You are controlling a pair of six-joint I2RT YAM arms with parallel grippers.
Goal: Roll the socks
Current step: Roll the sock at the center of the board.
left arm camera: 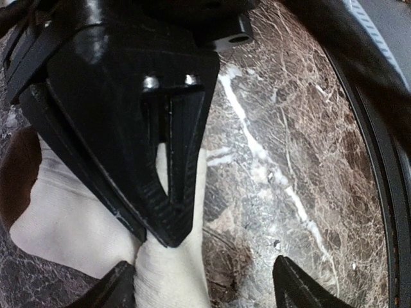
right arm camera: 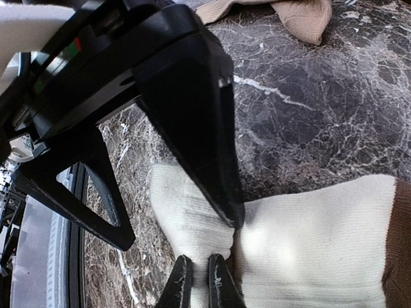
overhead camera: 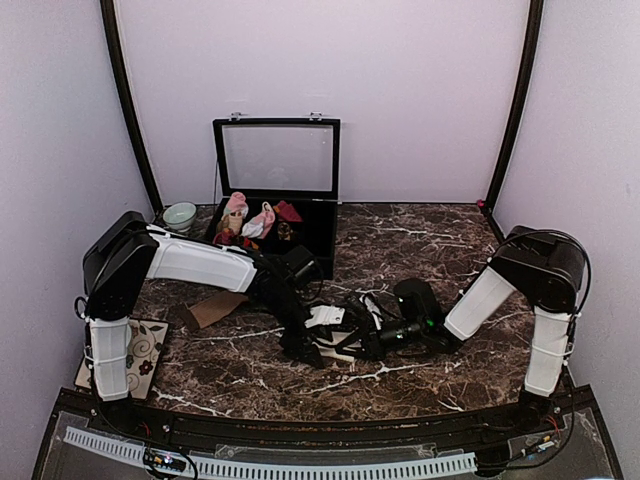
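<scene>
Right pincer (right arm camera: pixel 200 282) clamps half-hidden cream sock (right arm camera: pixel 308 244); left pincer (left arm camera: pixel 209 285) stands apart.

Beyond my left hand (overhead camera: pixel 302 352), at the back of the marble table (overhead camera: pixel 440 240): a black box (overhead camera: pixel 322 235), its glass lid (overhead camera: pixel 278 157) standing upright. Inside the box, two pink-and-white bundles (overhead camera: pixel 237 212) side by side, with a dark red bundle (overhead camera: pixel 288 211) just to their right. A pale green bowl (overhead camera: pixel 180 215) sits just left of the box. Well off to my hand's left, near the front edge, lies a cream mat (overhead camera: pixel 142 352) with a dark floral print. Pale lilac walls (overhead camera: pixel 400 80) close in the table.
</scene>
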